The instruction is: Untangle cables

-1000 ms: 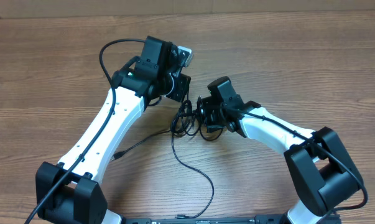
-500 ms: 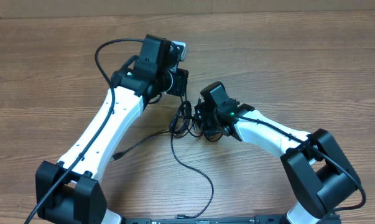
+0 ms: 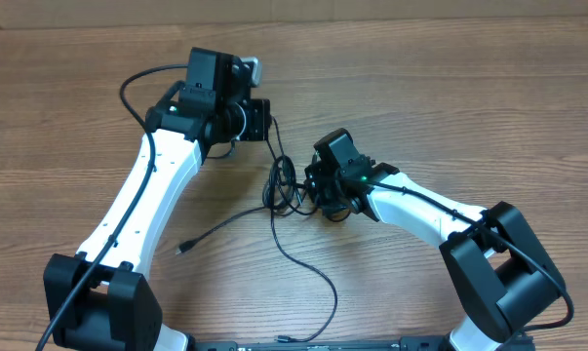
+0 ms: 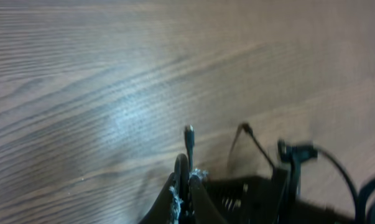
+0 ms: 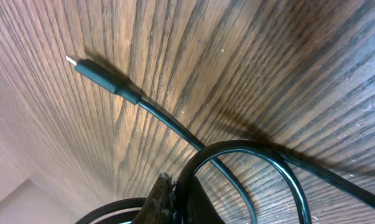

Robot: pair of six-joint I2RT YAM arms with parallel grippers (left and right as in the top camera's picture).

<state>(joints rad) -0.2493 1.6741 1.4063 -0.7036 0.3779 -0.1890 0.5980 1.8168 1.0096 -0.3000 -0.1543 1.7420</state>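
Now left pincer (image 4: 185, 184) shifted leftward, cables (image 3: 285, 191) drawn out

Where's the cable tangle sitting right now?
Overhead, the tangle lies mid-table against the right gripper, on its left side; one cable runs from it to the shut left gripper.

Black cables (image 3: 286, 191) — tangled (ends loose)
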